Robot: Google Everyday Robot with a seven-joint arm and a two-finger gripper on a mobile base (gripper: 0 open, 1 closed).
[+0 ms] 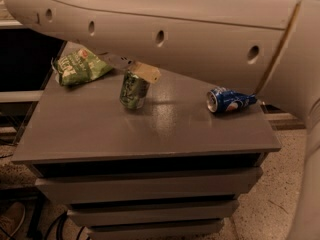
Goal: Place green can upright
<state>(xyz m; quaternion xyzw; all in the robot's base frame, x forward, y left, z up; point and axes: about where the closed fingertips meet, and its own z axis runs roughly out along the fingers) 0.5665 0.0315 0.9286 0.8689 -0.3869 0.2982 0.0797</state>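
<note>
Centrally, item one: end effector (133, 70), grey metal with a tan tip, reaching out from under the arm at the back left of the surface. It sits right at the top rim of the task object. Whether it is clamped on that object or parted from it cannot be told, since the arm hides most of it.

Item two: small shiny green aluminium drink can (133, 91) with pale markings and a silver top. It stands on end on the rear middle-left of the surface, directly beneath the end effector, upright or nearly so. Whether its base lies fully flat cannot be told.

Item three: flat green crinkled snack bag (77, 67), lying at the back left corner, near the green can but apart from it.

Item four: blue aluminium drink can with a red and white logo (231, 100), lying on its side near the right edge, silver end facing left, well apart from the green can.

Item five: grey rectangular surface (150, 131), matte with a soft sheen, forming the top of a grey drawer unit (150, 190).

Item six: broad pale robot arm (175, 31) with round holes, spanning the upper view.

Item seven: speckled floor (280, 204), lower right.
</note>
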